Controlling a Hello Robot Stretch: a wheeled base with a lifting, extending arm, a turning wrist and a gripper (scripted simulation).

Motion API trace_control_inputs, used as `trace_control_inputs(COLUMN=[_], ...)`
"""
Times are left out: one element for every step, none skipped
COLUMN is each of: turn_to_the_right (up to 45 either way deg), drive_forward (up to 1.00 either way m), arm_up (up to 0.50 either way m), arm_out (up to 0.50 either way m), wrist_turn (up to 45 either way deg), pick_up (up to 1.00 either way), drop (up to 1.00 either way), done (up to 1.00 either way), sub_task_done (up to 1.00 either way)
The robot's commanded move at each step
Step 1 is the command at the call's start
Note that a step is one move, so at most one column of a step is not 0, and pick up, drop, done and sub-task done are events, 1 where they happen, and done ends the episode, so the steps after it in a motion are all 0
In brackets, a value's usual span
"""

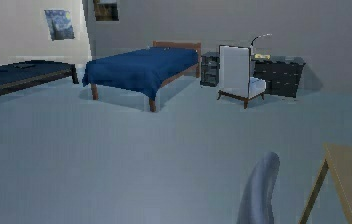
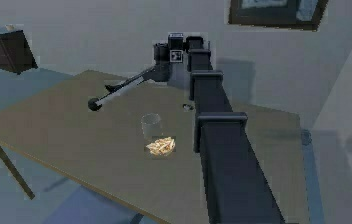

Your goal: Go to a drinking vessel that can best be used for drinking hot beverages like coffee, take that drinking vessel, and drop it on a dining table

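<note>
Matt tan wooden tabletop (image 2: 54,120), clear glossy glass vessel (image 2: 152,124), matt dark arm (image 2: 229,160), blue cloth bedcover (image 1: 134,68)

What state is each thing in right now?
Arm, reaching out over the table.
Fingers, bare tabletop behind them, holding nothing.
Clear glass vessel, upright on the table, apart from the fingers.
Yellowish lump, lying by the vessel's base.
Bed, made, blue cover.
Armchair, upright, unoccupied.
</note>
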Motion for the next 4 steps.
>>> trace_control_inputs(turn_to_the_right=[0.0,0.0,0.0,0.0], drive_forward=[0.0,0.0,0.0,0.0], arm_up=[0.0,0.0,0.0,0.0], arm_out=[0.0,0.0,-0.4,0.46], wrist_turn=[-45.0,-6.0,0.0,0.0], pick_up=[0.0,0.0,0.0,0.0], drop=[0.0,0.0,0.0,0.0], done=[0.0,0.0,0.0,0.0], sub_task_done=[0.0,0.0,0.0,0.0])
